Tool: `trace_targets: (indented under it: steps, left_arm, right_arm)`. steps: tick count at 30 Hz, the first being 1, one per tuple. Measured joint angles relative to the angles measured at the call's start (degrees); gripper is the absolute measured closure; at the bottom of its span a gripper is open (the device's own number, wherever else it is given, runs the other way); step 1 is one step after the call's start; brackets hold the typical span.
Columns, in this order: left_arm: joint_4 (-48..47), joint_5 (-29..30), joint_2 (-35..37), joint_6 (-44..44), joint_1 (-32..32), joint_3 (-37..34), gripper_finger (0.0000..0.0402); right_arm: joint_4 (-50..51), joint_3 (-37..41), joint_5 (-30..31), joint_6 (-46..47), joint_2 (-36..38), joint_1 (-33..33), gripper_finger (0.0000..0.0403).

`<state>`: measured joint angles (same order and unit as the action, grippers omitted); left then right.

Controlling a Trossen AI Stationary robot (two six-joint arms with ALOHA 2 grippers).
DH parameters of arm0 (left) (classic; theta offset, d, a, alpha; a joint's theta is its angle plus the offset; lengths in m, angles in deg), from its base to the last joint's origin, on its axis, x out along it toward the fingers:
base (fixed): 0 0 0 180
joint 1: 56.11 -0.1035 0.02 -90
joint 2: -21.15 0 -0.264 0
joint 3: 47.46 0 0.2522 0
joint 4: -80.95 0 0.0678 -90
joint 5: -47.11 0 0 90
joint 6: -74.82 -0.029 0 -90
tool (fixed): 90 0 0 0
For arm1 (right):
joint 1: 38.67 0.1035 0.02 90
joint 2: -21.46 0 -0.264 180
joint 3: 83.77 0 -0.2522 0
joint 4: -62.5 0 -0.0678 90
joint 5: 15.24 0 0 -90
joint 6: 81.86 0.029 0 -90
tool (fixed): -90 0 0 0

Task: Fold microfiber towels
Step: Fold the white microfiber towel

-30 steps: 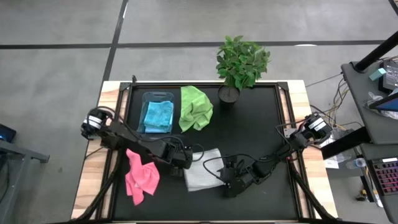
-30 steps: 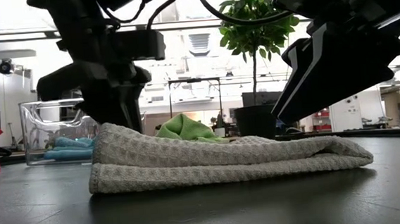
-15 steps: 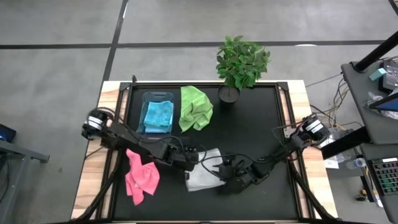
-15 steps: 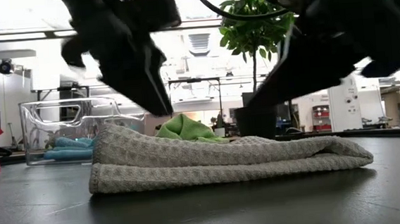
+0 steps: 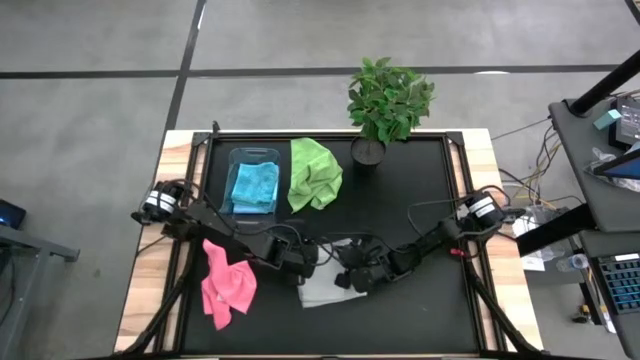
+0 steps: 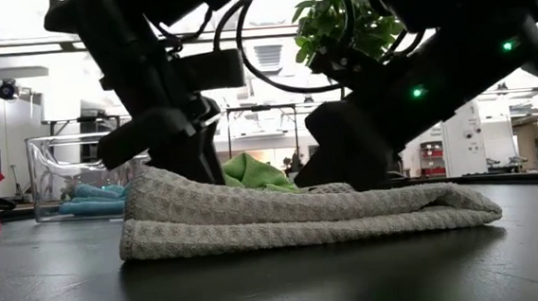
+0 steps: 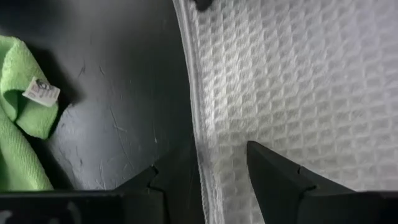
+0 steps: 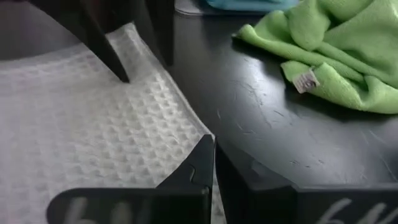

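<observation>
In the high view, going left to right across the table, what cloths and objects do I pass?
Pink towel → clear bin holding blue towels → lime green towel → potted plant. The grey-white towel is left out: the grippers partly cover it.

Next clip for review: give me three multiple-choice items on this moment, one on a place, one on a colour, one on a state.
1. Where do the blue towels lie?
A. in the clear bin
B. under the plant
C. on the floor

2. What colour is the towel at the table's left edge?
A. green
B. pink
C. grey

3. How are the right end effector's fingers?
A. spread wide
B. shut at the grey towel's edge
C. holding the green towel

Answers:
1. A: the high view shows blue cloth inside the bin.
2. B: the pink towel lies there.
3. B: the right wrist view shows the fingers together at the edge.
</observation>
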<state>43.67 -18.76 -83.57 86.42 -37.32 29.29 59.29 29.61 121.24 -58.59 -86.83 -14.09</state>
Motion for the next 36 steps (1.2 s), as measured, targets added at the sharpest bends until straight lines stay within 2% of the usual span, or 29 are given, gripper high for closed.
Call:
trace_targets:
  steps: [11,18,25,29,32,36]
  left_arm:
    - [0.1,0.2,0.3,0.1,0.0,-0.9,0.0259]
    - [-0.3,0.3,3.4,-1.1,0.0,-0.9,0.0259]
    - [-0.2,-0.1,9.2,-2.5,0.2,-0.9,0.0259]
    - [0.1,-4.1,11.5,-2.4,1.2,-0.9,0.0259]
    - [-0.1,-7.2,11.7,-1.6,2.7,-1.1,0.0259]
    - [0.0,-10.4,11.8,-1.5,5.7,-1.8,0.0259]
  right_arm:
    - [4.7,0.3,0.1,5.2,0.0,-0.2,0.0394]
    - [5.1,0.4,-1.2,5.3,1.8,-0.1,0.0394]
    - [8.1,0.4,-10.7,7.6,8.6,-0.1,0.0394]
    - [12.7,0.4,-17.6,14.3,12.9,-0.1,0.039]
    - [17.7,0.4,-22.9,19.6,15.9,-0.1,0.0372]
    - [24.9,0.4,-29.7,28.1,19.3,-0.1,0.0329]
